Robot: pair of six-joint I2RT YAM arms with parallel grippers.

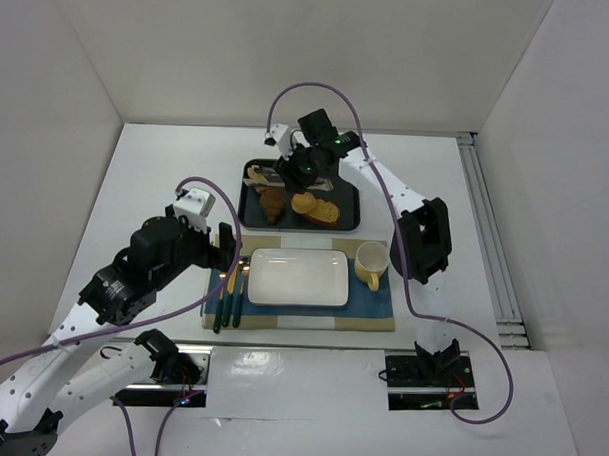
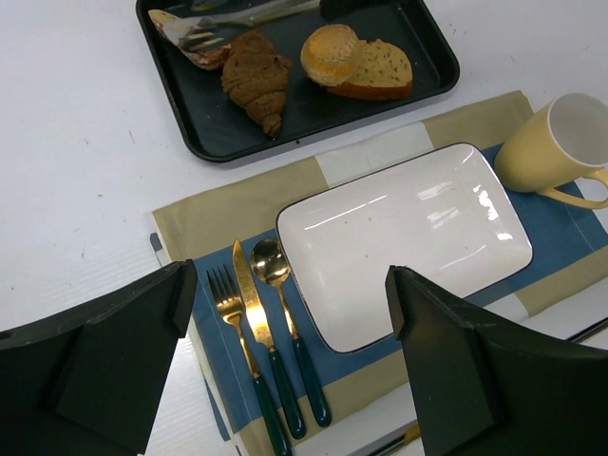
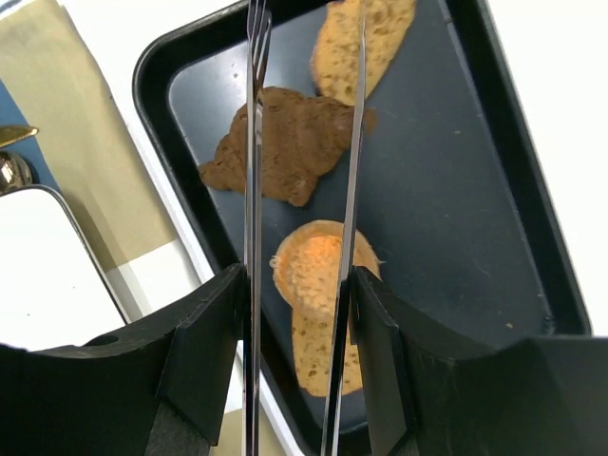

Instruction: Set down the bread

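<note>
Now the right gripper (image 3: 299, 313) is closed on a pair of thin metal tongs (image 3: 254, 190), with both fingers pressing the two blades, which stand a little apart. It holds the tongs out over the black tray (image 3: 456, 209) at the far side of the bench (image 1: 166, 173). The bread (image 3: 385, 33), a small oval slice, lies flat in the far left corner of this tray, just beyond the dark pastry (image 3: 290, 142). The tips of the tongs are at the bread: in the wrist view one blade crosses over it and the forked blade is just beside it, but whether they touch it I cannot tell. A round roll (image 3: 304, 271) lies against a wider slice (image 3: 304, 366) in the nearer part of the tray. The left gripper (image 2: 290, 299) is wide open and holds nothing; it hangs above the placemat (image 2: 218, 214), over the white plate (image 2: 408, 218) and the cutlery (image 2: 261, 323). A yellow cup (image 2: 551, 142) stands to the right of the plate
</note>
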